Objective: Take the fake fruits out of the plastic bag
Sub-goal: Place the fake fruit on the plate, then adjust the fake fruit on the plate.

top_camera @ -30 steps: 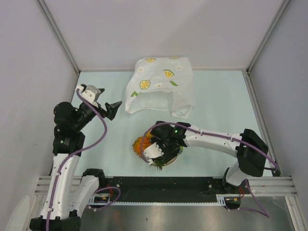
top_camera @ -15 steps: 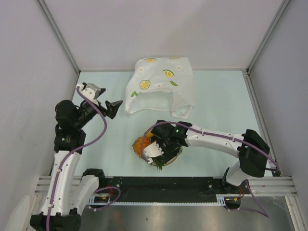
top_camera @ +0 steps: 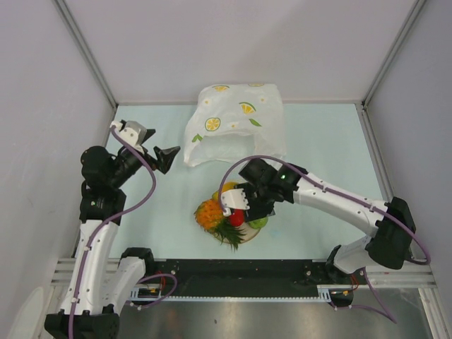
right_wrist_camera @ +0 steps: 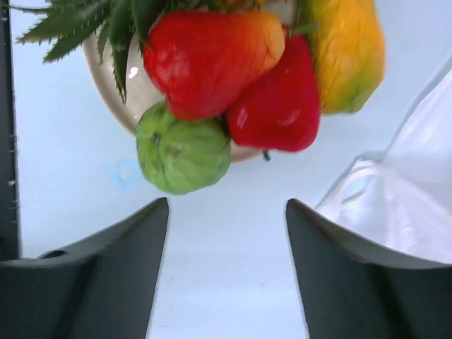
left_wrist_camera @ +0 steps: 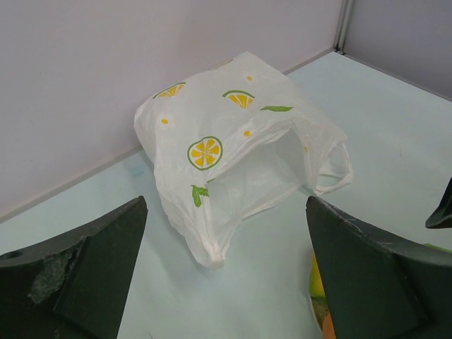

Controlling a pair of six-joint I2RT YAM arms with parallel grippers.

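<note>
The fake fruits (top_camera: 233,215) sit heaped on a round beige plate (top_camera: 248,235) near the front of the pale table (top_camera: 325,141), clear of the plastic bag (top_camera: 236,123) and now in plain sight. A second ago the right gripper (top_camera: 248,206) was low over them; it has since lifted off and drawn back toward the bag. Its jaws are spread, with nothing between them. On the plate lie the pineapple (top_camera: 207,212) with its green leaves pointing toward the arms, the mango (right_wrist_camera: 346,53), two glossy red pieces (right_wrist_camera: 275,102) and the round green piece (right_wrist_camera: 182,155) at the rim. The lemon-printed bag lies slumped by the back wall where it was, its mouth gaping toward the arms. Its deeper folds are hidden, so its contents cannot be told for certain. The left gripper (top_camera: 168,155) hovers left of the bag, barely shifted, jaws wide and empty.
</note>
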